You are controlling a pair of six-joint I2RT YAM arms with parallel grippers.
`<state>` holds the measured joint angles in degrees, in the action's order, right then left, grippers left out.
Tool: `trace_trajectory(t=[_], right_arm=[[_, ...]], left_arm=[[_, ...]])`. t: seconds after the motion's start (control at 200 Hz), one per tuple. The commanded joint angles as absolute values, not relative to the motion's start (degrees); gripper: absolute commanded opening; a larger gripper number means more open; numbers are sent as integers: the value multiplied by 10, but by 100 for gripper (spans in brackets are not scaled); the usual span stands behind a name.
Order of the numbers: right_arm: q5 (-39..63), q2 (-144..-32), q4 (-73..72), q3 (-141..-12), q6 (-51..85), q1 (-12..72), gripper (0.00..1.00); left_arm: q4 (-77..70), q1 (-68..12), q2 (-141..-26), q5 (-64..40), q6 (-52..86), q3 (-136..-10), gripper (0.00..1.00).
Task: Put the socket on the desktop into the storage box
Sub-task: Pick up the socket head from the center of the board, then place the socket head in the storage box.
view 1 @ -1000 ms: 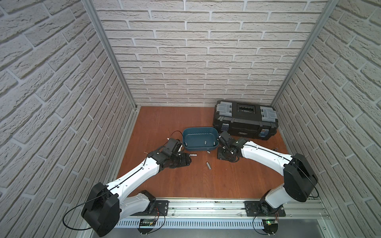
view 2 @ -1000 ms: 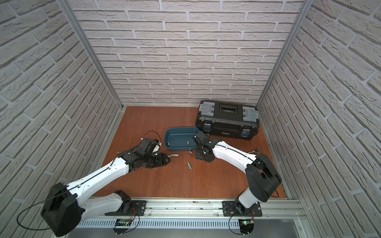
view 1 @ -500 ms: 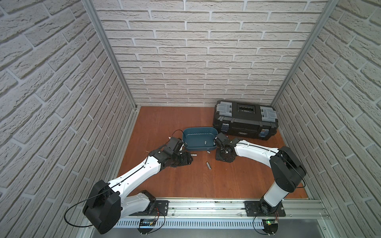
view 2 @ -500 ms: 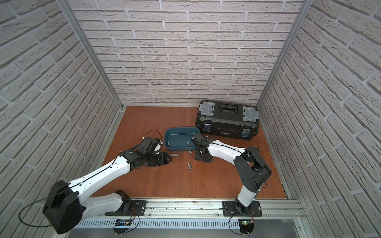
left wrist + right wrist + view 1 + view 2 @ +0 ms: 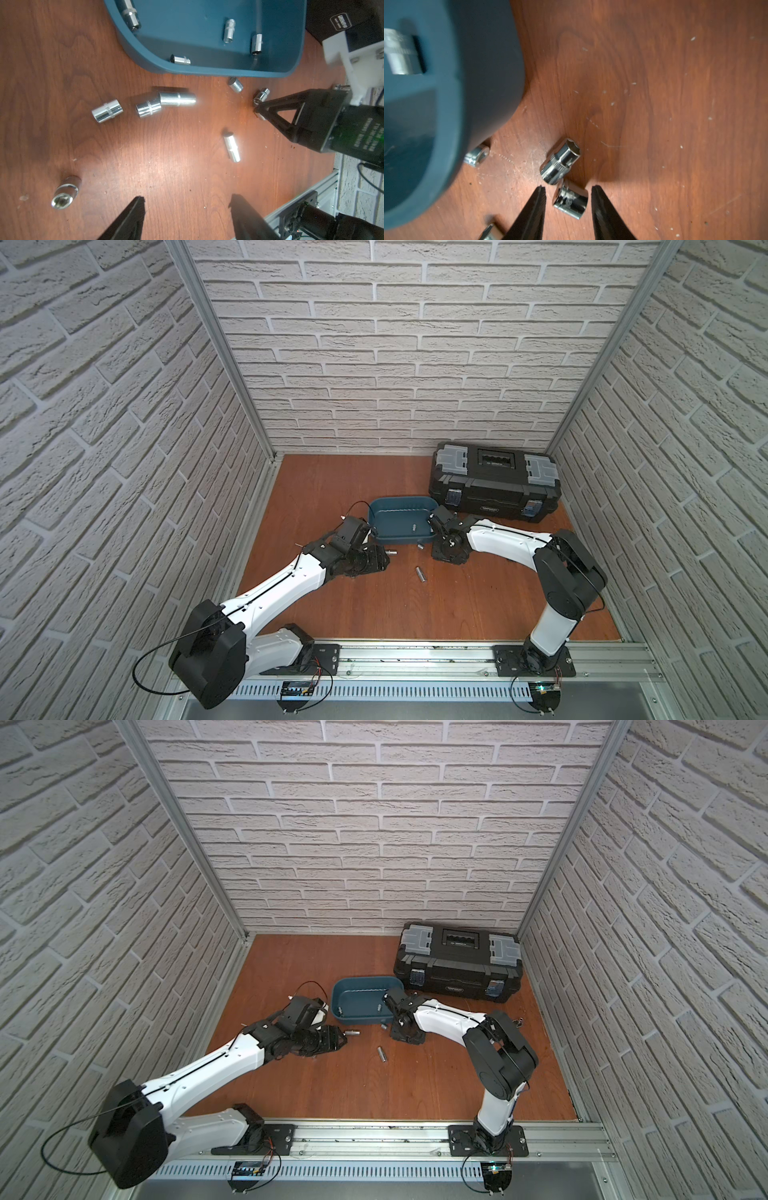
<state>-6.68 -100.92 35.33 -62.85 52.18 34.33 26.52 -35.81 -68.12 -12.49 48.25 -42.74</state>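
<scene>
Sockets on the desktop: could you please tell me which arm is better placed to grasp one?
Right: the right claw, open, straddles a socket on the desktop; the left claw brackets nothing.

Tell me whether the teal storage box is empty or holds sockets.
Not empty: the left wrist view shows at least four sockets lying inside the storage box; others lie outside on the desktop.

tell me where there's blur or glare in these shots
Right wrist view: the teal-blue plastic tub near the lens is soft, the short chrome socket sharper; left wrist view: glare whitens the long chrome socket; both top views: evenly lit.
</scene>
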Motion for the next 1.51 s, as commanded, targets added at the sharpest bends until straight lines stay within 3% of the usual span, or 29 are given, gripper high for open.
trace_trajectory(t=[0.0,0.245,0.495,0.765,0.98,1.5], right_arm=[[-81,-1009,351,-630,544,341,40],[-76,-1007,349,-620,551,342,37],[-76,-995,346,-598,559,348,40],[-84,-987,348,-589,550,350,35],[-86,-988,363,-602,531,350,23],[-93,-872,431,-622,504,374,21]], left_arm=[[247,-362,-689,-120,484,-422,70],[242,-361,-693,-122,489,-422,70],[239,-362,-697,-123,489,-422,70],[239,-364,-700,-126,489,-425,70],[242,-367,-700,-123,490,-431,70],[260,-368,-714,-111,475,-476,71]])
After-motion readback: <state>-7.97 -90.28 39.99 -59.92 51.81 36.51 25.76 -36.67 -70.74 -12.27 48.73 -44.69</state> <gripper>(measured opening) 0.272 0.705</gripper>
